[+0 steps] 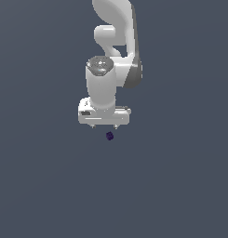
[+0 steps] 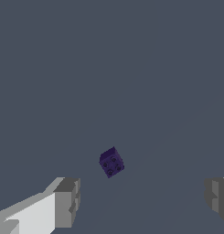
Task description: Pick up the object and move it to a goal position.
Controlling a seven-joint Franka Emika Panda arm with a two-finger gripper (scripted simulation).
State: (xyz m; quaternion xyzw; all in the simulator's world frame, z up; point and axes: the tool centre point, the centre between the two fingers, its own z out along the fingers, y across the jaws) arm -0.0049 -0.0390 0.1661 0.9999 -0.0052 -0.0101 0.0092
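Item 1, the arm [image 1: 113,56]: one white jointed arm with grey trim. In the exterior view you see it from above and in front, reaching down over a plain dark grey-blue surface [image 1: 41,186].

Item 2, the gripper [image 1: 104,126]: a white block-shaped hand at the arm's lower end. In the wrist view your claw is released, with its two grey fingertips [image 2: 67,201] spread wide and nothing between them. Only the short tips of the fingers show under the hand in the exterior view.

Item 3, the cube [image 1: 110,135]: tiny, dark purple-navy, far smaller than the gripper. In the exterior view you find it just below the gripper's lower edge, near the midline of the hand, apart from both fingertips. In the wrist view the cube [image 2: 111,162] sits turned at an angle to the fingers, ahead of the gap between them rather than inside it. One face shows four small dark round dimples. The cube appears to rest on the surface, though the pictures give you no clear contact shadow.
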